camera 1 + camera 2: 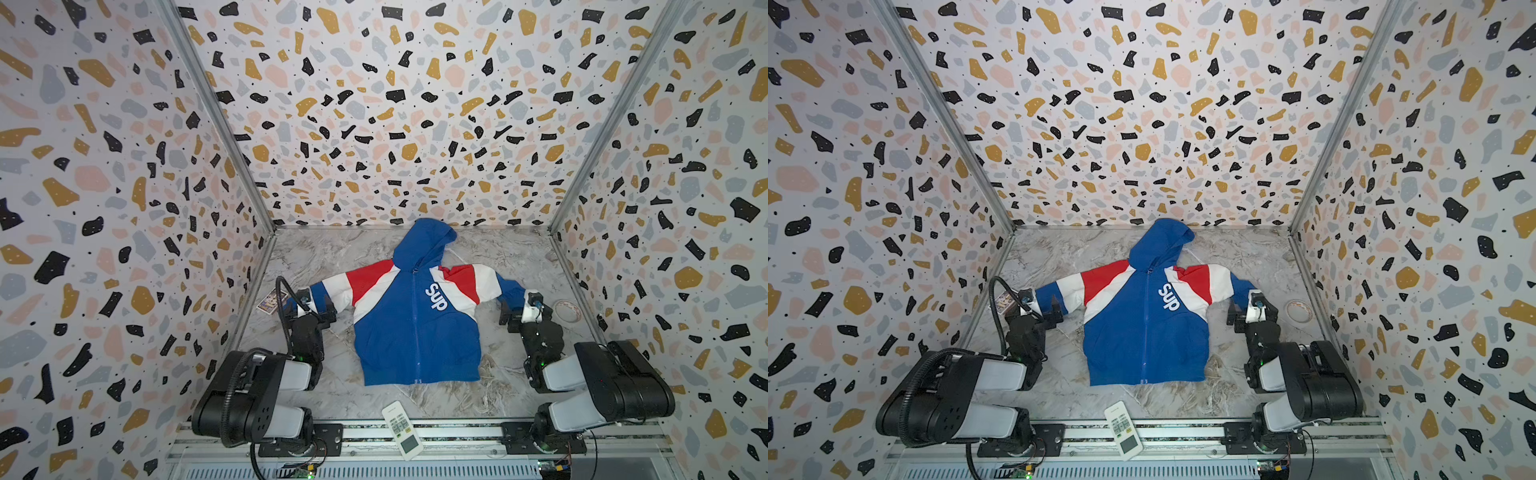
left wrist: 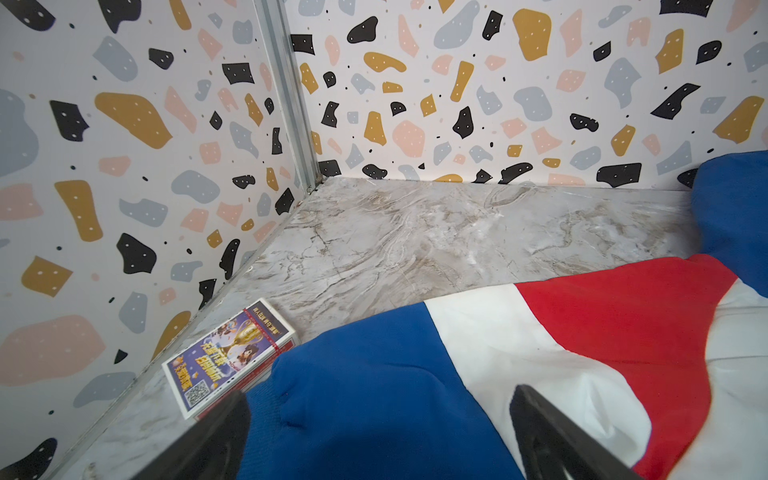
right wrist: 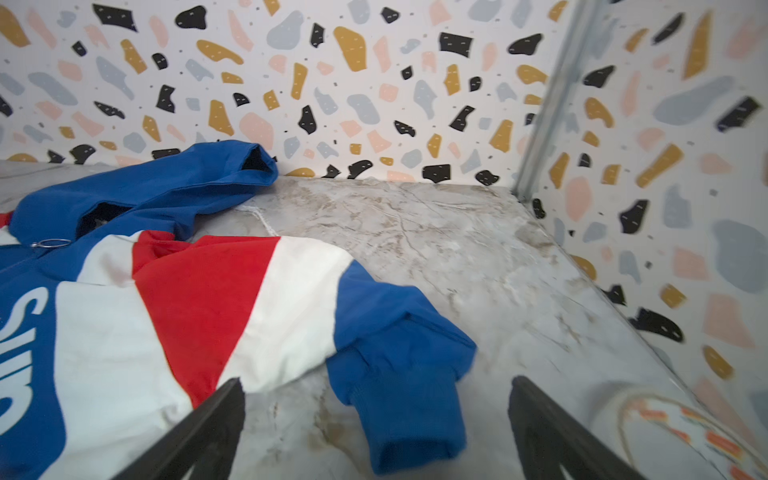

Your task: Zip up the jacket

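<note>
Though under left gripper (image 1: 311, 311), jacket cuff (image 2: 353, 407).

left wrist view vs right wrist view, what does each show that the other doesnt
Only the left wrist view: a small printed box by the wall, and the open left gripper over one blue sleeve end of the jacket. Only the right wrist view: the zipper's ring pull, the white lettering, a tape roll, and the open right gripper at the other cuff. Both: the hood, red and white sleeve bands, the marble table, speckled walls.
</note>
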You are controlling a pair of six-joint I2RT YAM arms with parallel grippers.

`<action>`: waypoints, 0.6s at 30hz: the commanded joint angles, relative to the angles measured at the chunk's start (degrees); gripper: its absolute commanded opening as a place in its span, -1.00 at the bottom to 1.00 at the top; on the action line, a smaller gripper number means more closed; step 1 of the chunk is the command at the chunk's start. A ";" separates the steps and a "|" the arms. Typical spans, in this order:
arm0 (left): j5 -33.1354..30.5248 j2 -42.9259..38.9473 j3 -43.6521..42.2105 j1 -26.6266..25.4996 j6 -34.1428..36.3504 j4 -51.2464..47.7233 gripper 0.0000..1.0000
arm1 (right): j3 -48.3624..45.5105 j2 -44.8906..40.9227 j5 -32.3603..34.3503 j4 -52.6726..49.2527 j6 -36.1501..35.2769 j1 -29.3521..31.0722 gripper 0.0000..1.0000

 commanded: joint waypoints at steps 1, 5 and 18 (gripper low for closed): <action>-0.04 -0.74 0.93 0.22 -0.18 1.74 0.99 | -0.10 -0.79 -4.26 7.41 -0.17 -0.35 0.98; -0.02 -0.78 0.91 0.22 -0.15 1.71 0.99 | 2.73 -1.71 -13.67 0.87 -6.75 1.73 0.98; 0.03 -0.70 0.93 0.22 -0.15 1.72 0.99 | 9.86 0.88 5.78 -9.77 -1.99 4.52 0.98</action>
